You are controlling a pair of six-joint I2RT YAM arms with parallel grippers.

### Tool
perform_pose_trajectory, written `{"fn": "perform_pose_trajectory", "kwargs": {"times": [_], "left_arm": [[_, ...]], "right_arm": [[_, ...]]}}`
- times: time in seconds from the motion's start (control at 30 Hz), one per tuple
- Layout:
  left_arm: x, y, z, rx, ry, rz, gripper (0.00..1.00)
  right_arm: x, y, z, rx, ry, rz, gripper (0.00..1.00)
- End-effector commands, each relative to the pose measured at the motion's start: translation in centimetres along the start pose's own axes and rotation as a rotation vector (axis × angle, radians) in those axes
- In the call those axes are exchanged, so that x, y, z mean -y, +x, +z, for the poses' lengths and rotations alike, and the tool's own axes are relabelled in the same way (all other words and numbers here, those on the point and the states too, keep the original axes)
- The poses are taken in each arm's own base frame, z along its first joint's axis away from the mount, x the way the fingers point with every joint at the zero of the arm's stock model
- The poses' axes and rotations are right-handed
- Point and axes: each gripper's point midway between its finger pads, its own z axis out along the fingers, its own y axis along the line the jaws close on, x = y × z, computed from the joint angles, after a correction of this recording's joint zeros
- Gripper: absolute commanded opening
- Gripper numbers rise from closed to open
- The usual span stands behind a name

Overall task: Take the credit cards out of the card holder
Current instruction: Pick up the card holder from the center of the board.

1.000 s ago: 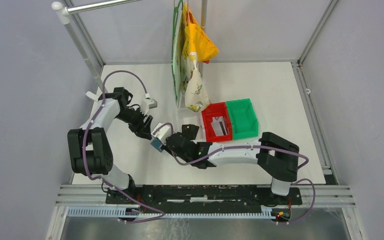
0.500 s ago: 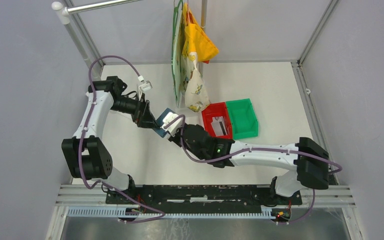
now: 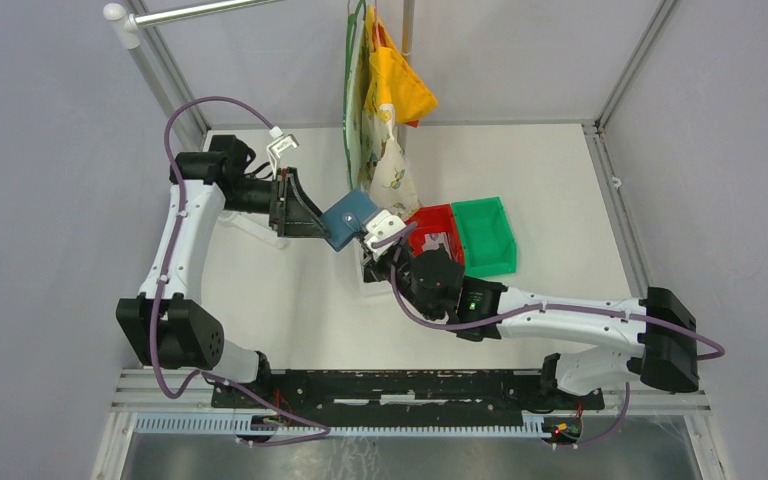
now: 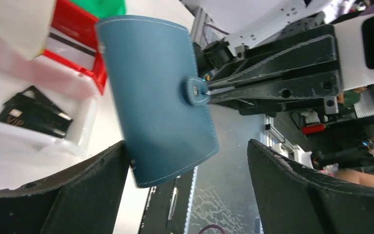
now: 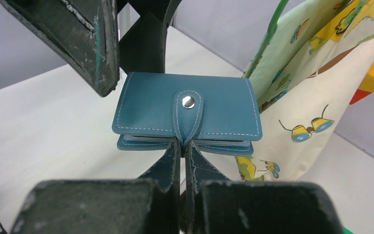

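The teal-blue card holder (image 3: 348,219) hangs in the air, folded, with its snap tab fastened. My right gripper (image 3: 376,234) is shut on the tab (image 5: 188,117), its fingertips (image 5: 173,156) pinching it from below. Pale card edges (image 5: 146,138) show between the covers. My left gripper (image 3: 305,210) is wide open, with one corner of the holder (image 4: 156,97) at its left finger (image 4: 78,190) and its right finger standing apart. Dark credit cards (image 4: 34,114) lie in a white bin (image 4: 85,129). A pale card (image 3: 438,247) lies in the red bin (image 3: 422,222).
A green bin (image 3: 485,235) adjoins the red one. Printed cloth bags (image 3: 385,160) hang from a pole just behind the holder and show in the right wrist view (image 5: 316,92). The white bin (image 3: 372,280) sits under my right arm.
The card holder has travelled from the table's middle up and to the right, toward the hanging bags, held by my right gripper. My left arm has stretched out after it.
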Motion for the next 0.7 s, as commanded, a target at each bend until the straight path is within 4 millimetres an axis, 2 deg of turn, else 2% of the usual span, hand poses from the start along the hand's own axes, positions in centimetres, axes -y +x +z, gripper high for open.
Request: {"fn": "perform_pose_trajectory", "kwargs": {"times": [0.0,0.17,0.23,0.37,0.5,0.53,0.57,0.63,0.67], "left_arm": [[3.7,-1.7,0.2,0.047,0.088,-0.049,0.93],[3.2,-1.4,0.3,0.041,0.093,-0.113,0.82],[3.2,-1.3,0.4,0.040,0.095,-0.122,0.73],[3.7,-1.4,0.3,0.047,0.105,-0.126,0.46],[3.4,-1.3,0.3,0.040,0.093,-0.126,0.14],[3.2,-1.3,0.3,0.036,0.086,-0.122,0.07],[3.0,-1.2,0.3,0.031,0.077,-0.114,0.03],[2.5,-1.2,0.2,0.016,0.044,-0.073,0.02],[2.3,-1.2,0.2,0.008,0.023,-0.047,0.02]], "right_arm": [[1.6,-5.5,-1.0,0.165,0.052,0.079,0.00],[1.5,-6.6,-1.1,0.197,0.061,0.078,0.00],[1.4,-6.8,-0.9,0.201,0.066,0.070,0.00],[1.0,-6.3,-0.4,0.195,0.073,0.050,0.00],[0.8,-5.7,0.0,0.182,0.078,0.032,0.00],[0.7,-5.5,0.1,0.175,0.073,0.027,0.07],[0.4,-5.3,0.2,0.160,0.060,0.027,0.19],[0.1,-4.9,0.2,0.124,0.040,0.040,0.49],[0.0,-4.7,0.2,0.104,0.024,0.050,0.59]]}}
